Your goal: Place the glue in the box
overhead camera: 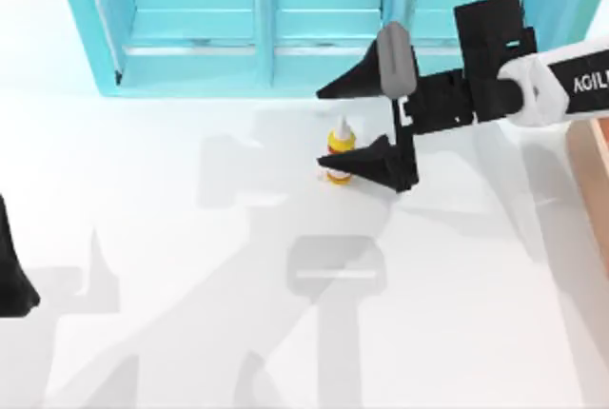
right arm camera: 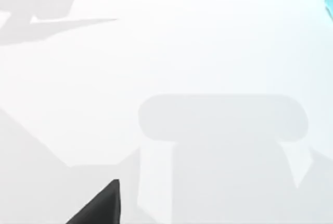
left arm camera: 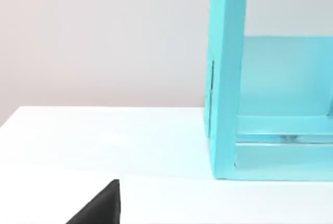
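Note:
The glue [overhead camera: 341, 140], a small yellow bottle with a white nozzle, stands on the white table in front of the turquoise shelf unit. My right gripper [overhead camera: 320, 127] is over it, open with its fingers wide apart. The nearer finger crosses the bottle's middle in the top view and the farther finger sits by the shelf's front edge. How high the gripper hangs above the bottle cannot be told. A strip of the tan box [overhead camera: 592, 166] shows at the table's right edge. My left gripper [overhead camera: 14, 281] is parked at the left edge.
The big turquoise shelf unit [overhead camera: 285, 19] spans the back of the table, and its end wall [left arm camera: 227, 78] rises in the left wrist view. In the right wrist view, white tabletop with grey shadows lies past a black fingertip [right arm camera: 101, 206].

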